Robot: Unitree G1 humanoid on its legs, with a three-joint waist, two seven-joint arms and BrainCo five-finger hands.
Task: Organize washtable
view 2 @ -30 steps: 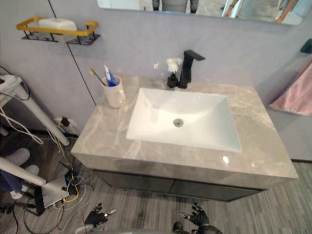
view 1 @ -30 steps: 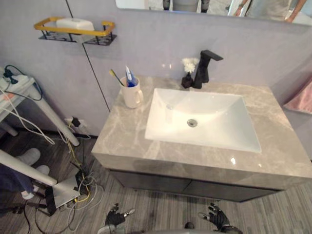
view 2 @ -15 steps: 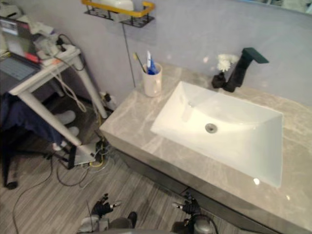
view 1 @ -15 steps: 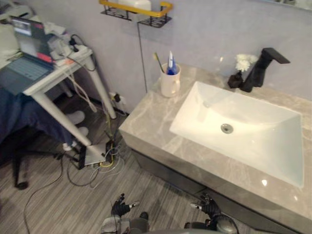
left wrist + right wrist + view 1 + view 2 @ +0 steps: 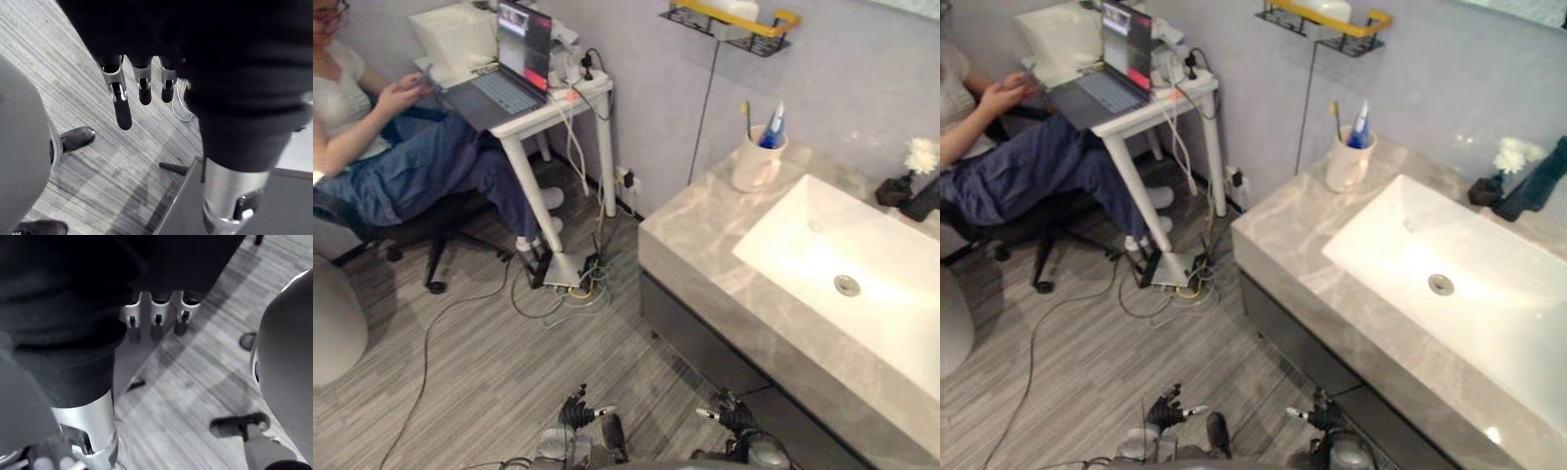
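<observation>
The grey marble washtable [image 5: 700,240] stands to the right, with a white sink [image 5: 876,259] set in it. A white cup [image 5: 753,166] with a toothbrush [image 5: 745,112] and a toothpaste tube [image 5: 772,128] sits at its back left corner. A small dark vase with a white flower [image 5: 905,177] stands beside the black faucet [image 5: 1536,182]. My left hand [image 5: 576,414] and right hand [image 5: 733,420] hang low over the floor, well short of the washtable. Both are open and hold nothing; the fingers of both are straight.
A yellow-railed wire shelf [image 5: 730,21] with a white item hangs on the wall above the cup. At the left a person [image 5: 382,147] sits on a chair at a white table [image 5: 553,106] with a laptop [image 5: 509,70]. Cables and a power strip [image 5: 563,277] lie on the floor.
The camera has swung left: the washtable now sits at the right, and the seated person and laptop table have come into view. Both hands stay low and open.
</observation>
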